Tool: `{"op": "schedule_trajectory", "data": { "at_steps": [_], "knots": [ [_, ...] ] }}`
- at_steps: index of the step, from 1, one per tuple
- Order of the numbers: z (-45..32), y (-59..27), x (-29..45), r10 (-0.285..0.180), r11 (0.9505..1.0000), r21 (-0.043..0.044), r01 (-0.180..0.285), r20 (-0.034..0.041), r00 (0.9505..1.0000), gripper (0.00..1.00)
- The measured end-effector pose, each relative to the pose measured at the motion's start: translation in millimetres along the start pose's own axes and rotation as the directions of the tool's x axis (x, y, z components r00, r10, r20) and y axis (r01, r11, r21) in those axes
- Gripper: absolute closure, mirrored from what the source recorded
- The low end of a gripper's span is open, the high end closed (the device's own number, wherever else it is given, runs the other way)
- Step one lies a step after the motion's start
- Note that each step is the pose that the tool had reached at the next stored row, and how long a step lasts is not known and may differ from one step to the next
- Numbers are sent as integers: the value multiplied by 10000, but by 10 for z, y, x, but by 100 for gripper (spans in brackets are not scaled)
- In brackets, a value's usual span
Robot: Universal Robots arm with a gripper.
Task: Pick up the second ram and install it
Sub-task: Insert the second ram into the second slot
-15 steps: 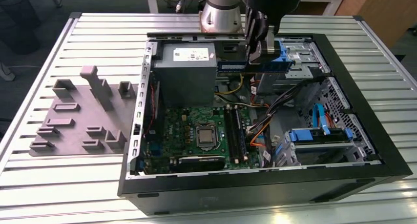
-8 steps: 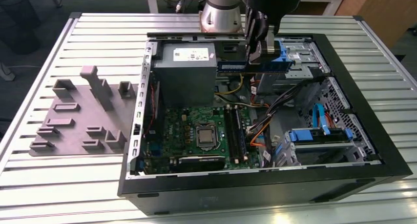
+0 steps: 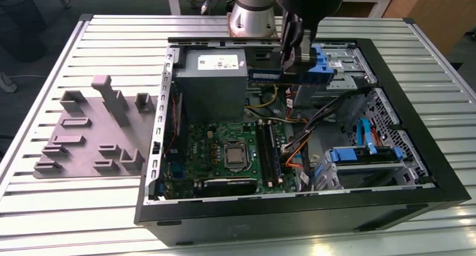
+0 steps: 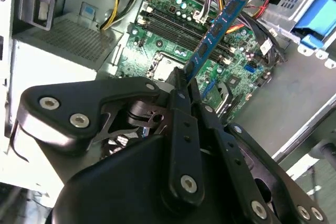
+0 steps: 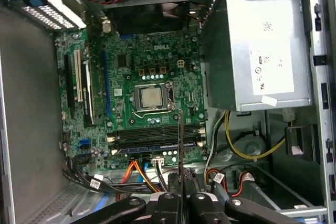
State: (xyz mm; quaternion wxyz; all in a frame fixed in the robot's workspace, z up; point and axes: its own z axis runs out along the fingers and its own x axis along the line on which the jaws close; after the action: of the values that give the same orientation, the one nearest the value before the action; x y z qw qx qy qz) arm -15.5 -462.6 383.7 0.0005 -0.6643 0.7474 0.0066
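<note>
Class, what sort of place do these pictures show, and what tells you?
Probably a robotics lab or test workshop: an open computer case sits on a slatted metal table beside a grey fixture, and a gripper holds a ram stick over the case.

Exterior view high over PC case (image 3: pixel 297 210), both wrist views close, all share mobo (image 5: pixel 131 72).

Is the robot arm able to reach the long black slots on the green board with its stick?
Probably yes: the jaws hold the second ram above the open case, and nothing lies over the slots.
</note>
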Motion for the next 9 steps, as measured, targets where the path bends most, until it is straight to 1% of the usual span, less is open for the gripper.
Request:
{"op": "schedule_trajectory", "data": {
  "at_steps": [2,4,6,9],
  "knots": [
    [8,0,0,330,9995,3,-330,3,9995,86],
    [16,0,0,653,9979,6,-653,6,9979,86],
    [25,0,0,959,9954,10,-959,9,9954,86],
    [32,0,0,1402,9901,17,-1402,7,9901,86]
  ]
}}
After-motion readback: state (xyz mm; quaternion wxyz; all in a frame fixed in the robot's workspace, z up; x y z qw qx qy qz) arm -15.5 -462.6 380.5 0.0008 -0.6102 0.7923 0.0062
